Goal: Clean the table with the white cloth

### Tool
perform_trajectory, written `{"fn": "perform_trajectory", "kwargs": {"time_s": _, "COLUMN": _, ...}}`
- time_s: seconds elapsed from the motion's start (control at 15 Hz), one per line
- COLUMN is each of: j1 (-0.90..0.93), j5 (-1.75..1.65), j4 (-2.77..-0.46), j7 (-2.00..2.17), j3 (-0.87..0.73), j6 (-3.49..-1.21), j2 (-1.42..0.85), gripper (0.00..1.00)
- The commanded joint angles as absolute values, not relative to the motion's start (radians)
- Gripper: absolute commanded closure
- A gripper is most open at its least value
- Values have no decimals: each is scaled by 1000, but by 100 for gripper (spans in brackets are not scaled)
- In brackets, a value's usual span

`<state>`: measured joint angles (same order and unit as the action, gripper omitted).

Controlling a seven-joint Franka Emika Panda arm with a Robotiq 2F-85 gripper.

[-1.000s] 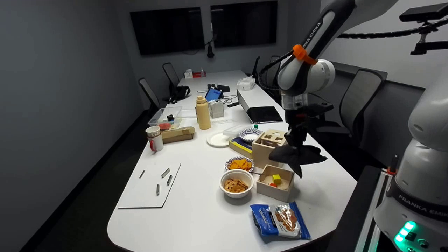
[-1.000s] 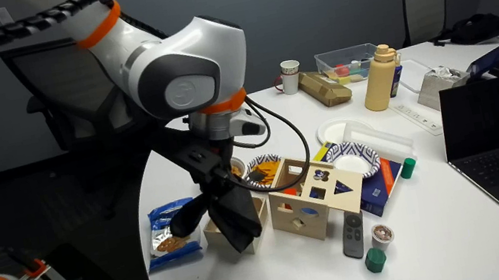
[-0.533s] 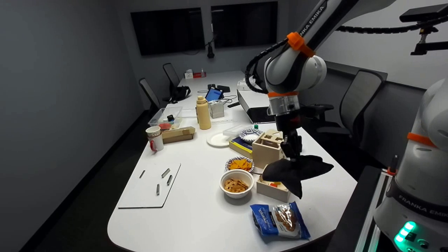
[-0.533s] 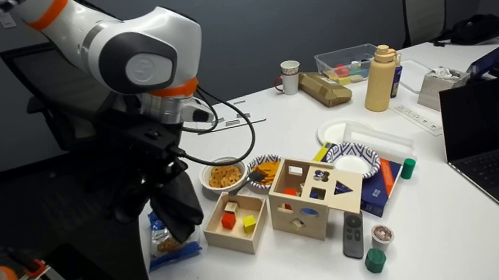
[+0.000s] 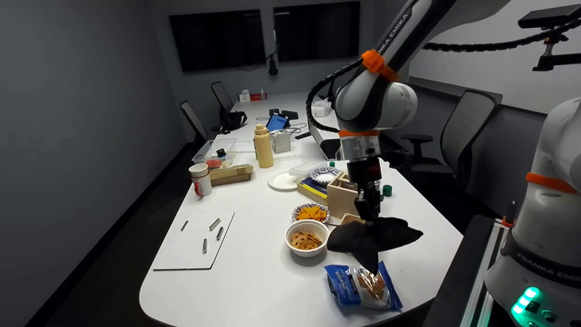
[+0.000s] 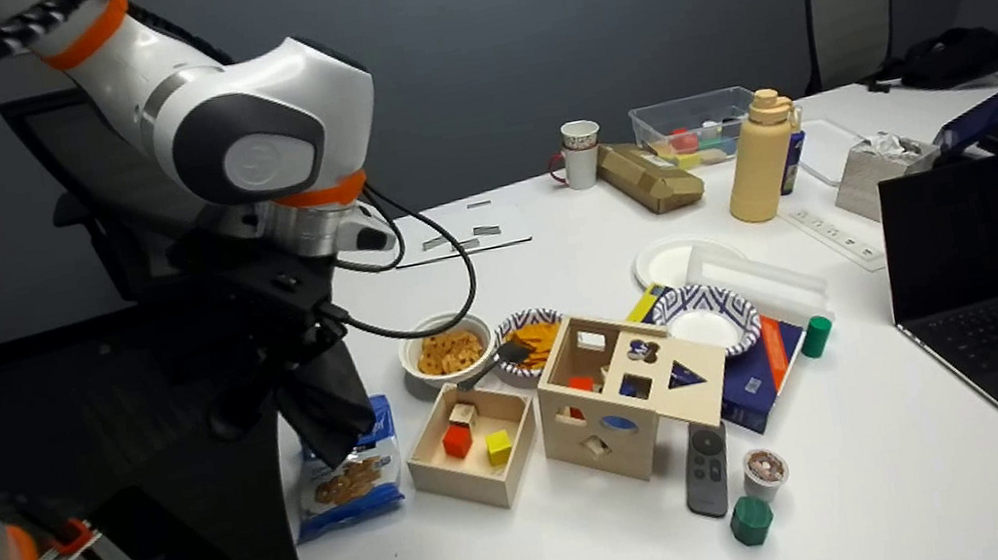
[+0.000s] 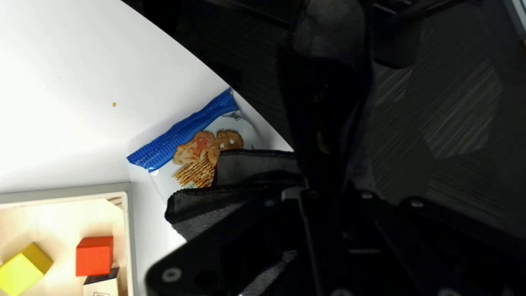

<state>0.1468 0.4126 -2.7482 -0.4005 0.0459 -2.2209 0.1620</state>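
Gripper [image 5: 370, 219]: it's pointing down near the rounded end of the table [image 5: 254, 281], and the jaws are clamping together on a bunch of fabric.
Dark cloth [image 5: 374, 238]: it's dangling right there from that grip, folds are flaring out to both sides, and one pointed corner is drooping lowest!
Snack bag [image 5: 363, 290]: it's lying by the table's edge, and that corner is crossing in front of it in both exterior views; whether they're touching, the angles aren't telling.
Wooden tray [image 6: 460, 485]: it's sitting just beside the bag, and it's cradling a red block [image 6: 457, 441], a yellow block [image 6: 499, 448] and a plain wooden block [image 6: 462, 416].
White bowl [image 5: 305, 253]: it's holding brown snacks [image 5: 305, 240], and right alongside a patterned bowl [image 6: 526, 318] is showing off orange chips [image 5: 312, 213], with a dark utensil [image 6: 514, 352] lying over the rim.
Shape box [image 6: 568, 439]: it's standing next to the tray, its cut-out top panel [image 6: 690, 402] is jutting past one side, and a remote [image 6: 707, 473] is lying close by.
Speck [image 7: 114, 104]: in the wrist view, it's resting tiny and brownish on the white table, whose edge is running diagonally past the bag.
Tan bottle [image 6: 759, 165]: it's standing upright farther along, and a laptop [image 6: 984, 239] is sitting open, well apart from the gripper.
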Motion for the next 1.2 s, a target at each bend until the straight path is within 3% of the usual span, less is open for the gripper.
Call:
{"fn": "perform_trajectory", "kwargs": {"time_s": 0.0, "j1": 149, "j5": 447, "j4": -2749, "j7": -451, "j3": 48, "j6": -2338, "j2": 41, "gripper": 97}}
{"fn": "perform_trajectory", "kwargs": {"time_s": 0.6, "j1": 57, "j5": 656, "j4": -2754, "j7": -637, "j3": 129, "j6": -2626, "j2": -192, "gripper": 97}}
{"fn": "perform_trajectory", "kwargs": {"time_s": 1.13, "j1": -18, "j5": 877, "j4": -2732, "j7": -818, "j3": 217, "j6": -2740, "j2": -285, "gripper": 97}}
